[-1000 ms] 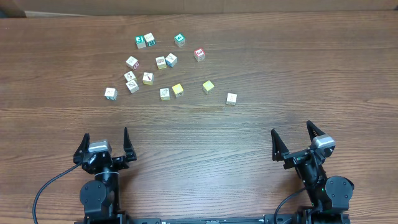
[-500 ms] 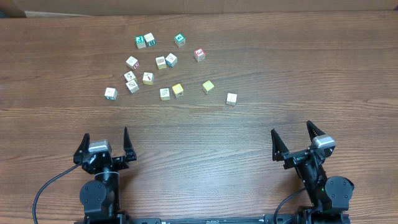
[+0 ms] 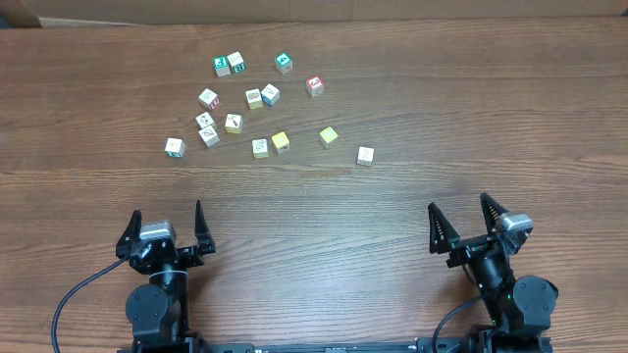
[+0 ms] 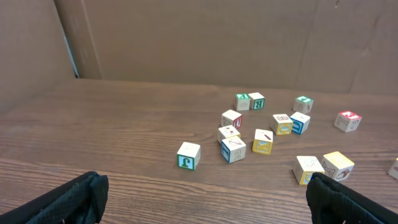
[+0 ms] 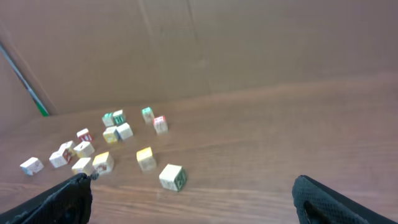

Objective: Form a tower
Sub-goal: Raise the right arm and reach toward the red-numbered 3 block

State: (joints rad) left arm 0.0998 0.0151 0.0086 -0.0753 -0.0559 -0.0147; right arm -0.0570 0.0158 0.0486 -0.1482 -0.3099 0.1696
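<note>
The wooden cubes (image 3: 254,98) are lying loose and single on the table (image 3: 442,108), each resting flat, none sitting on another. Their scatter is stretching longer across the table than front to back, running from the leftmost cube (image 3: 175,147) to a pale cube (image 3: 365,155) on the right, in the far half, left of centre. The left gripper (image 3: 167,210) is waiting and the right gripper (image 3: 457,203) is starting to move at the near edge, well apart from the cubes, both with jaws spread wide and gripping nothing.
</note>
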